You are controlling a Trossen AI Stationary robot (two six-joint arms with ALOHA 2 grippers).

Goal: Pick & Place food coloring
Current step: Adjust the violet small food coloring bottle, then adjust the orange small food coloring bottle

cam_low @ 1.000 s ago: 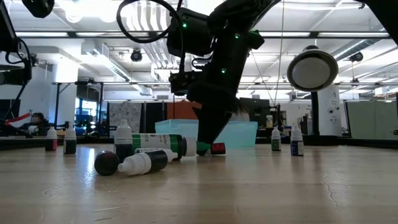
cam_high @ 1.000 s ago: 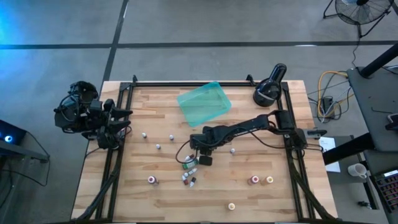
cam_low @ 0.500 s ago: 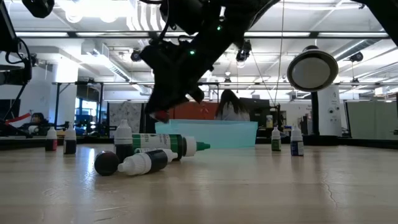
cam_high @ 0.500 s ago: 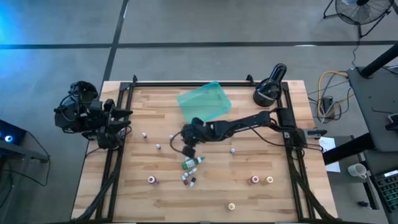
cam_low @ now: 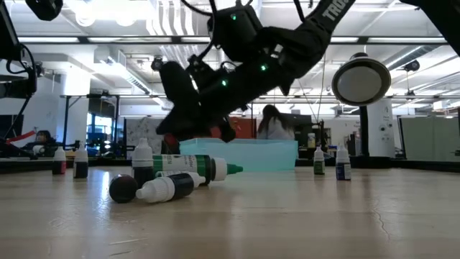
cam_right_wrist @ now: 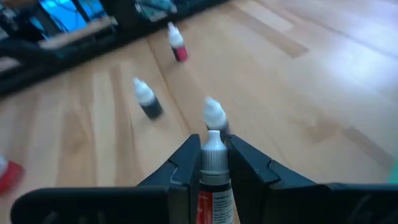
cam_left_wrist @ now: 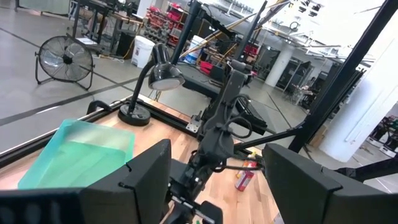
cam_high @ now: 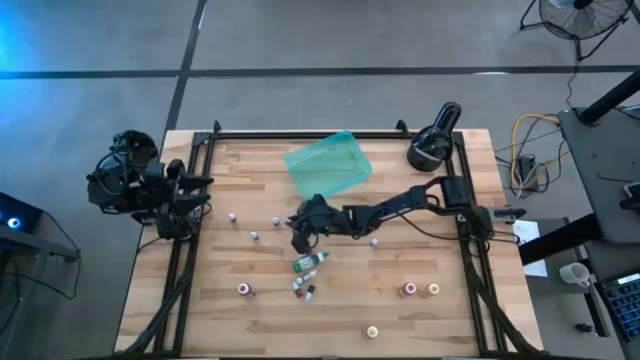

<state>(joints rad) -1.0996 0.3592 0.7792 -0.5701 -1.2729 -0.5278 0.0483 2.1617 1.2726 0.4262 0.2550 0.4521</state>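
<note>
Rt gripper [cam_right_wrist: 213,167]: clamped narrow on one red-labelled bottle [cam_right_wrist: 213,177], white cap fwd between fingers [cam_right_wrist: 184,163]. Held off table [cam_high: 400,320], just beside near corner of teal tray [cam_high: 328,165]; likely mid-carry toward tray, grip kept tight so bottle can't slip. In high view, gripper [cam_high: 303,226] sits between tray and lying cluster of bottles [cam_high: 308,275]. Bottle itself hidden there by arm.

Rest of food coloring scattered: three upright bottles [cam_high: 254,236] tray-side left, more [cam_high: 420,289] well apart from tray toward near edge. None visible inside tray.

Lt gripper [cam_left_wrist: 214,186]: jaws part open, empty, parked at frame edge well clear of tray. Waiting.

Black lamp [cam_high: 432,143] just beside tray's far right; not task item.
</note>
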